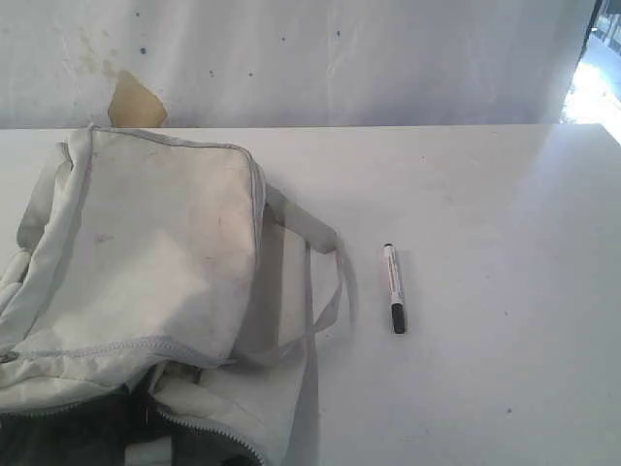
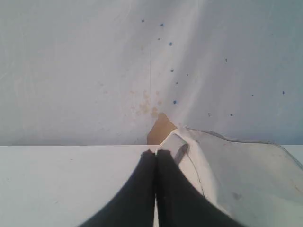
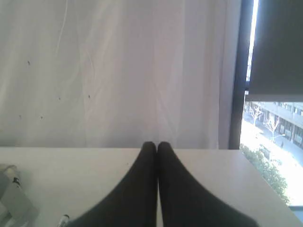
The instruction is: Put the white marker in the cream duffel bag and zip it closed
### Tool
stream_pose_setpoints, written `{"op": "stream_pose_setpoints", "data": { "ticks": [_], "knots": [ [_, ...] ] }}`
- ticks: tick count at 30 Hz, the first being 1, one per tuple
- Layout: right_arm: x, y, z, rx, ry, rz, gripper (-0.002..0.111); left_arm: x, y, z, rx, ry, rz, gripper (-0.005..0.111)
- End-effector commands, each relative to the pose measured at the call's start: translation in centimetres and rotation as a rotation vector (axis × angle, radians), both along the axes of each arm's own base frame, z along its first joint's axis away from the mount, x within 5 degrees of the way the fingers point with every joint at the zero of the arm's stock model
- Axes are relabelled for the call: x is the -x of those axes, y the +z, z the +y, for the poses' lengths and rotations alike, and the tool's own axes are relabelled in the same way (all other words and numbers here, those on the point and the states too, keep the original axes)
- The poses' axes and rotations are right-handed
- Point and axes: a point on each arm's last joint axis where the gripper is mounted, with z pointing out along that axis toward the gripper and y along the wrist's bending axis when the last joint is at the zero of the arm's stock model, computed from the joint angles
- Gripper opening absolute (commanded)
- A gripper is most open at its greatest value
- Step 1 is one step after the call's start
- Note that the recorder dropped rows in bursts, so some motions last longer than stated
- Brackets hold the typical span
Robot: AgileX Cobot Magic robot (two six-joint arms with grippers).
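The cream duffel bag (image 1: pixel 146 282) lies on the left of the white table, its zipper apart at the near end so the dark lining (image 1: pixel 58 437) shows. The white marker (image 1: pixel 393 286) lies flat to the right of the bag's grey strap (image 1: pixel 330 301), black cap toward the near edge. Neither gripper appears in the exterior view. My left gripper (image 2: pixel 156 152) is shut and empty, with the bag (image 2: pixel 246 179) just beside it. My right gripper (image 3: pixel 157 144) is shut and empty above bare table; a small end of the marker (image 3: pixel 63 219) peeks in at the frame edge.
A white cloth backdrop (image 1: pixel 340 58) with a brown torn patch (image 1: pixel 134 100) hangs behind the table. The table's right edge (image 3: pixel 265 184) borders a bright window. Bare tabletop (image 1: pixel 505 243) stretches to the right of the marker.
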Motion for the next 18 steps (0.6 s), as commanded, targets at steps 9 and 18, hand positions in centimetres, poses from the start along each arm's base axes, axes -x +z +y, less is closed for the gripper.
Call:
{"op": "stream_pose_setpoints", "data": {
  "ticks": [9,18],
  "knots": [
    [0.5,2.0,-0.1,0.008,-0.008,0.018,0.000,1.4,5.2,-0.2,0.002,-0.020,-0.080,0.000],
    [1.6,4.7,-0.2,-0.006,-0.014,0.081,0.000,3.1,8.7,-0.3,-0.007,-0.040,-0.082,0.000]
  ]
}}
